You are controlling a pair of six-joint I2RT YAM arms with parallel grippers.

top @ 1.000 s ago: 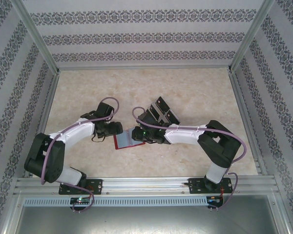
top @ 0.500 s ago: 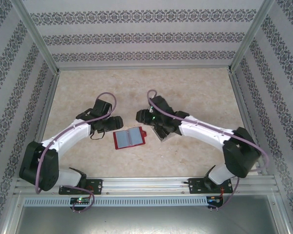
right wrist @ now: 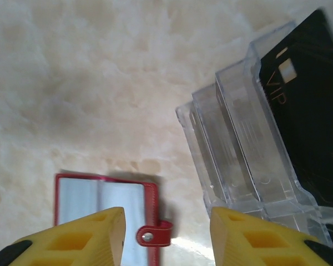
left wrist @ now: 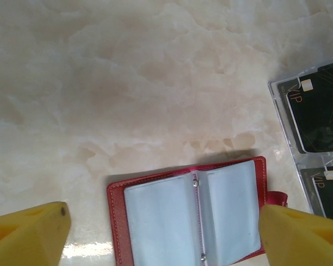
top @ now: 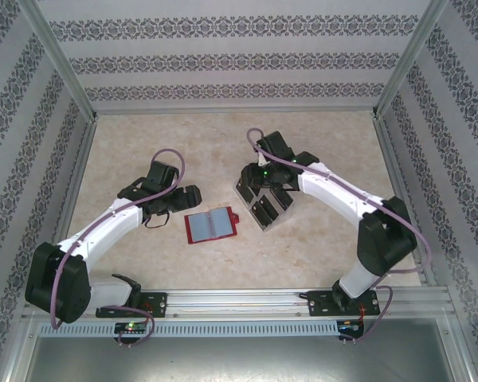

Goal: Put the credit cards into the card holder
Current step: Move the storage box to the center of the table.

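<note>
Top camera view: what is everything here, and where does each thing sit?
wallet: one, red with grey-blue pockets, lying open mid-table.
tray: one, clear plastic, right of the wallet.
cards: at least two, black with pale markings, in the tray.
table: one, beige marbled, under everything.
walls: three, grey-white patterned, around the table.
cables: two, purple, one along each arm.
arms: two, white and black, bolted at the near edge.
left gripper: one, yellow fingers, open, near the wallet.
right gripper: one, yellow fingers, open, by the tray.
</note>
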